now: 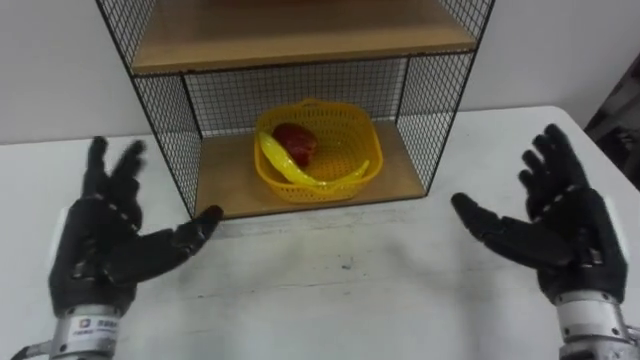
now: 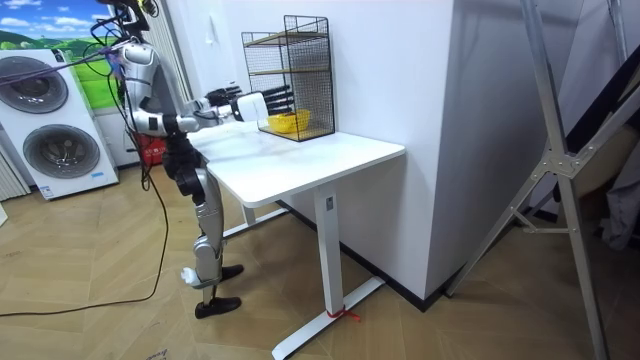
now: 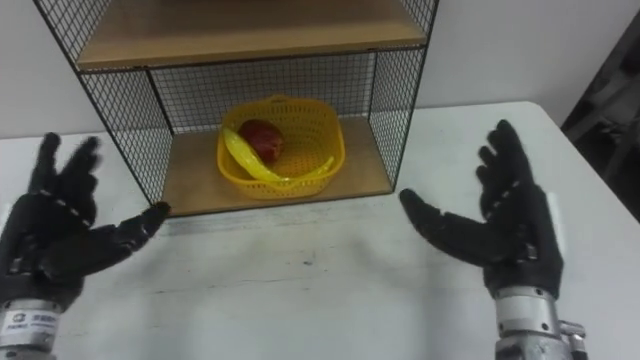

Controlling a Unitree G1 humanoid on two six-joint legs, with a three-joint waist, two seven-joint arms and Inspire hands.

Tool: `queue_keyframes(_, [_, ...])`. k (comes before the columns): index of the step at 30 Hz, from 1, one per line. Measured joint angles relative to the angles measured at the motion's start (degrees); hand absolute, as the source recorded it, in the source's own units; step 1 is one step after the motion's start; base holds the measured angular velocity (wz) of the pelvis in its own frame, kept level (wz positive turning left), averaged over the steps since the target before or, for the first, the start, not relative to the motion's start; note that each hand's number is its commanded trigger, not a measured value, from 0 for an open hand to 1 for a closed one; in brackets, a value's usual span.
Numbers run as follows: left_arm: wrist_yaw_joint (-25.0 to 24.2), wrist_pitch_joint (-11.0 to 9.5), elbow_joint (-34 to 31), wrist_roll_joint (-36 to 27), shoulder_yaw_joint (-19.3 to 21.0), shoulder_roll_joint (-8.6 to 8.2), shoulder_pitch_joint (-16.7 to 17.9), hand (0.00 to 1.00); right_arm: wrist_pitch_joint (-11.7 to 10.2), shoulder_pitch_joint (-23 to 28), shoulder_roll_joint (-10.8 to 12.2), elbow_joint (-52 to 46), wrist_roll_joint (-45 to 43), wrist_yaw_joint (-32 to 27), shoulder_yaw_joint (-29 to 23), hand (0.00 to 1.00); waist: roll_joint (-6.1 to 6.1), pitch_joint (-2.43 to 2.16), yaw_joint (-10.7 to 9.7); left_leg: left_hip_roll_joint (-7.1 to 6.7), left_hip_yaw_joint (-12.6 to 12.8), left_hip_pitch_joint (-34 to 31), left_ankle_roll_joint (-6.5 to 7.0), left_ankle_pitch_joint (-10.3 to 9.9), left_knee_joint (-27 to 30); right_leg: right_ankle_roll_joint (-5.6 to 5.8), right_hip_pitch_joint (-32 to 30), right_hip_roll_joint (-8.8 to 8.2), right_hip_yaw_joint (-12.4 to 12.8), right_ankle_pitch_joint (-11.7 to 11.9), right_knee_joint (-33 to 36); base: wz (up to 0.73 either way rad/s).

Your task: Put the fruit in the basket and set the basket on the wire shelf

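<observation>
I have the basket [image 1: 318, 150] on the lower board [image 1: 225, 180] of the shelf [image 1: 300, 40], about midway between the wire side walls. Inside it is a red fruit [image 1: 296, 142] towards the back, and a banana [image 1: 290, 165] curves along the front with one end up over the rim on the left.

Both hands are out over the table [image 1: 350, 290] in front of the shelf, well apart. The left hand [image 1: 105, 245] has its fingers spread and pointing up, palm turned inward, with nothing in it. Its thumb reaches towards the shelf's front left corner (I can't tell whether it touches the wire). The right hand [image 1: 565, 235] mirrors it: fingers straight and splayed, palm inward, thumb pointing at the shelf, empty.

In the room view the robot stands upright at the end of the table on that view's left, both arms stretched forward towards the shelf, which stands at the table's far edge against the wall.
</observation>
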Motion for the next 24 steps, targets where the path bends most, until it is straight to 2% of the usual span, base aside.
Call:
queue_keyframes(1, [3.01, -1.32, -1.4, 0.61, 3.01, 0.0, -0.04, 0.0, -0.85, -0.14, 0.0, -0.88, -1.56, -2.75, -1.85, 0.0, 0.08, 0.06, 0.24, -0.02, -0.03, -0.06, -0.06, 0.06, -0.09, -0.01, -0.11, -0.01, -0.09, -0.01, 0.01, 0.0])
queue_keyframes(3, [7.87, -1.67, -4.71, 2.59, 8.16, 0.0, -0.06, 0.0, -1.31, -0.47, -0.02, -2.82, -4.44, -7.14, -5.59, 0.0, 0.21, 0.09, 0.59, -0.03, -0.06, -0.28, -0.08, 0.08, -0.02, -0.02, -0.34, 0.01, -0.08, 0.0, 0.05, 0.0])
queue_keyframes(4, [10.84, -2.64, -6.98, 4.07, 11.79, 0.0, -0.19, 0.0, -2.29, -0.53, -0.16, -3.74, -6.03, -10.45, -8.8, 0.0, 0.19, 0.08, 1.18, -0.02, -0.04, -0.45, -0.08, 0.08, 0.0, -0.03, -0.47, 0.02, -0.1, 0.02, 0.03, 0.0])
queue_keyframes(5, [13.95, -3.99, -9.2, 5.76, 15.62, 0.0, -0.21, 0.0, -2.63, -0.83, -0.82, -5.01, -6.74, -13.98, -11.99, 0.0, 0.16, 0.0, 1.65, -0.03, -0.07, -0.66, -0.08, 0.08, -0.03, -0.03, -0.72, 0.01, -0.1, 0.01, 0.05, 0.0])
queue_keyframes(6, [15.72, -4.63, -10.16, 6.37, 17.66, 0.0, -0.29, 0.0, -3.08, -1.01, -1.45, -5.51, -6.82, -15.86, -13.6, 0.0, 0.2, -0.05, 1.84, -0.04, -0.12, -0.74, -0.08, 0.09, -0.02, -0.03, -0.78, -0.03, -0.21, 0.01, 0.05, 0.04])
queue_keyframes(8, [23.17, -7.33, -12.89, 7.35, 25.86, 0.69, -0.8, 0.0, -5.13, -1.07, -5.33, -7.21, -6.96, -23.02, -20.46, 0.0, 0.22, -0.03, 2.57, -0.12, -0.4, -0.82, -0.07, 0.1, 0.0, -0.01, -0.77, -0.13, -0.55, -0.04, 0.18, 0.06])
queue_keyframes(9, [24.76, -7.74, -13.15, 7.51, 27.46, 1.12, -0.87, 0.0, -5.57, -1.1, -6.37, -7.29, -6.94, -24.48, -21.8, 0.0, 0.16, -0.04, 2.77, -0.13, -0.45, -0.84, -0.07, 0.1, 0.03, -0.01, -0.77, -0.13, -0.56, -0.09, 0.19, 0.05])
queue_keyframes(10, [28.66, -8.21, -13.5, 7.67, 30.72, 2.63, -1.06, 0.0, -6.25, -1.47, -8.92, -7.27, -6.94, -27.79, -24.89, 0.0, 0.1, -0.21, 3.06, -0.17, -0.57, -0.88, -0.07, 0.09, 0.12, 0.05, -0.73, -0.14, -0.58, -0.25, 0.23, 0.08])
queue_keyframes(11, [32.41, -8.44, -13.5, 7.81, 33.61, 4.33, -1.45, 0.0, -6.85, -2.35, -10.78, -7.24, -7.51, -30.99, -27.44, 0.0, 0.36, -0.36, 3.06, -0.18, -0.83, -0.97, -0.08, 0.09, 0.22, 0.09, -0.69, -0.15, -0.74, -0.4, 0.23, 0.1])
queue_keyframes(12, [34.18, -8.55, -13.5, 7.88, 34.96, 5.17, -1.74, 0.0, -7.16, -2.81, -11.29, -7.24, -8.15, -32.38, -28.68, 0.0, 0.31, -0.49, 3.04, -0.17, -1.01, -1.02, -0.09, 0.08, 0.34, 0.08, -0.64, -0.16, -0.86, -0.49, 0.29, 0.16])
queue_keyframes(14, [40.97, -9.0, -13.4, 8.06, 39.79, 8.6, -2.52, 0.0, -8.55, -2.77, -12.42, -6.81, -8.07, -37.37, -33.4, 0.0, 0.05, -0.56, 2.83, -0.14, -1.94, -1.82, -0.19, -0.05, 1.23, -0.01, -0.65, -0.13, -1.93, -0.62, 0.31, 0.21])
queue_keyframes(17, [47.45, -8.91, -11.06, 8.16, 44.82, 11.38, -2.27, 0.0, -8.2, -2.47, -12.82, -6.25, -6.73, -43.02, -38.04, 0.0, -0.06, -0.53, 2.82, -0.18, -2.24, -2.26, -0.28, -0.28, 1.65, 0.0, -1.57, -0.54, -2.0, -1.72, 2.07, 0.07])
queue_keyframes(20, [52.56, -8.48, -7.15, 5.65, 48.28, 11.55, -0.34, 0.0, -7.31, -0.95, -13.3, -3.23, -1.65, -48.47, -41.73, 0.0, -0.21, -0.56, 2.69, -0.24, -2.22, -3.39, -0.27, -0.45, 1.98, -0.13, -2.99, -0.8, -2.18, -2.23, 3.36, 0.01])
queue_keyframes(21, [53.49, -8.0, -5.96, 4.34, 48.77, 11.55, 0.01, 0.0, -6.84, -0.62, -13.29, -2.53, -0.58, -49.67, -42.5, 0.0, -0.18, -0.53, 2.69, -0.27, -2.29, -3.7, -0.27, -0.45, 2.03, -0.13, -3.21, -0.82, -2.32, -2.25, 3.35, 0.03])
queue_keyframes(22, [55.36, -6.91, -3.75, 1.95, 49.45, 11.54, 0.47, 0.0, -6.01, 1.16, -13.28, -0.91, 1.68, -51.51, -43.72, 0.0, -0.55, -0.74, 2.65, -0.27, -2.35, -4.14, -0.27, -0.45, 2.04, -0.14, -3.69, -0.84, -2.43, -2.25, 3.42, 0.06])
queue_keyframes(24, [57.16, -5.93, 0.14, -1.15, 49.83, 11.54, 1.3, 0.0, -4.66, 2.68, -13.29, 2.09, 4.82, -53.05, -44.69, 0.0, -0.22, -0.45, 2.8, -0.29, -2.43, -4.5, -0.28, -0.44, 1.99, -0.16, -3.97, -0.85, -2.38, -2.25, 3.44, 0.02])
